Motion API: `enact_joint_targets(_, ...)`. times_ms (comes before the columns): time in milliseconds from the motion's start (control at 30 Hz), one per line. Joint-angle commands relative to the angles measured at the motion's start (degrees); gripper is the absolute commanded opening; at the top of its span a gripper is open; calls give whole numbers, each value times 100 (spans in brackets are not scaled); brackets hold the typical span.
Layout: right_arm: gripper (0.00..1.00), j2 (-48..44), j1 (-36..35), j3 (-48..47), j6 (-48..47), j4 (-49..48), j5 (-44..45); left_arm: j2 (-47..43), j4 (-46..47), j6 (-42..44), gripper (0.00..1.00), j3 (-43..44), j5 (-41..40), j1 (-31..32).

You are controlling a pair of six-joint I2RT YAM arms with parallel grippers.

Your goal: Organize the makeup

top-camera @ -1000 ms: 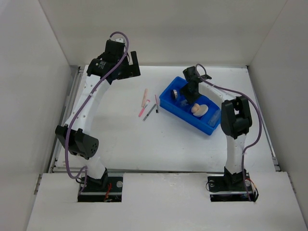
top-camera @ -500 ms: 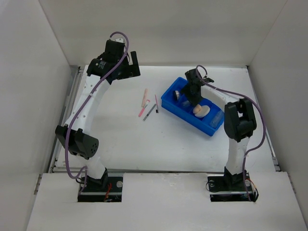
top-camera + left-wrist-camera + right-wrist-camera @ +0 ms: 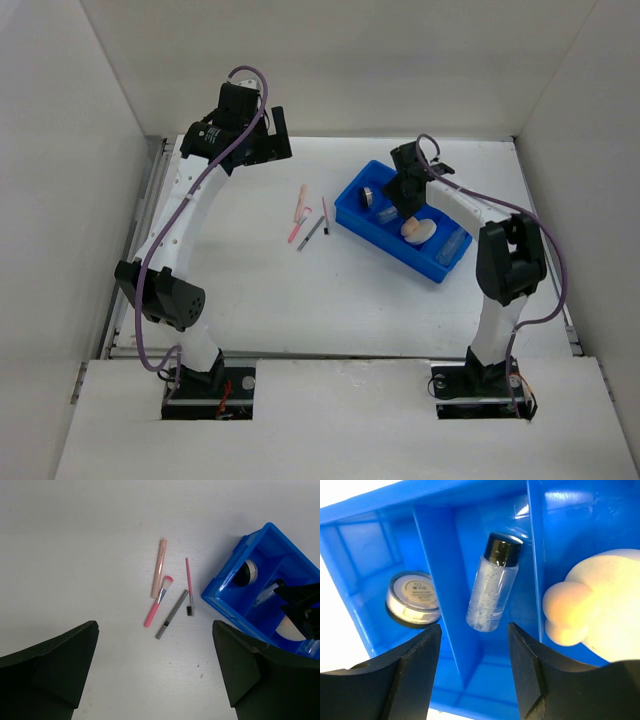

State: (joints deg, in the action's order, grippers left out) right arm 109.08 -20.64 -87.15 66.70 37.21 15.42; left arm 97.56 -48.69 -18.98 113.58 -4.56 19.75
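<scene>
My right gripper (image 3: 474, 675) hovers open inside the blue tray (image 3: 445, 580), with nothing between its fingers. Just past the fingertips a clear small bottle (image 3: 492, 587) with a black cap lies in the middle compartment. A round compact (image 3: 412, 599) rests in the compartment to the left and a beige sponge (image 3: 572, 612) to the right. On the table left of the tray (image 3: 225, 592) lie a pink stick (image 3: 159, 567), a pink brush (image 3: 158, 602), a thin pink-handled brush (image 3: 189, 586) and a dark pencil (image 3: 173, 615). My left gripper (image 3: 154, 645) hangs open high above them.
From above, the tray (image 3: 385, 246) sits slanted at the right of the table, with a clear item (image 3: 452, 243) in its far right compartment. White walls enclose the table on three sides. The loose sticks (image 3: 305, 222) lie between the two arms.
The right arm's elbow has swung to the right and its gripper has shifted slightly right over the tray. The left arm has not moved.
</scene>
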Motion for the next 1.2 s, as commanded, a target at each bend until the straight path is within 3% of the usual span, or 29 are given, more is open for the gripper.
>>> enact_joint_targets(0, 61, 139, -10, -30, 107, -47, -13, -176, 43, 35, 96, 33, 60, -24)
enact_joint_targets(633, 60, 1212, -10, -680, 168, 321, -48, -176, 149, 35, 96, -73, 166, -24)
enact_joint_targets(767, 43, 1292, -10, -759, 168, 419, 171, -176, 149, 35, 96, -73, 166, -24)
enact_joint_targets(900, 41, 1292, -10, -698, 239, 489, 277, -176, 149, 35, 96, -73, 218, -24)
enact_joint_targets(1033, 22, 1020, -10, -759, 239, 489, 330, -176, 149, 35, 96, -73, 280, -24)
enact_joint_targets(1167, 19, 572, -10, -1127, -86, 691, 689, -123, 149, 35, 96, -73, 280, -24)
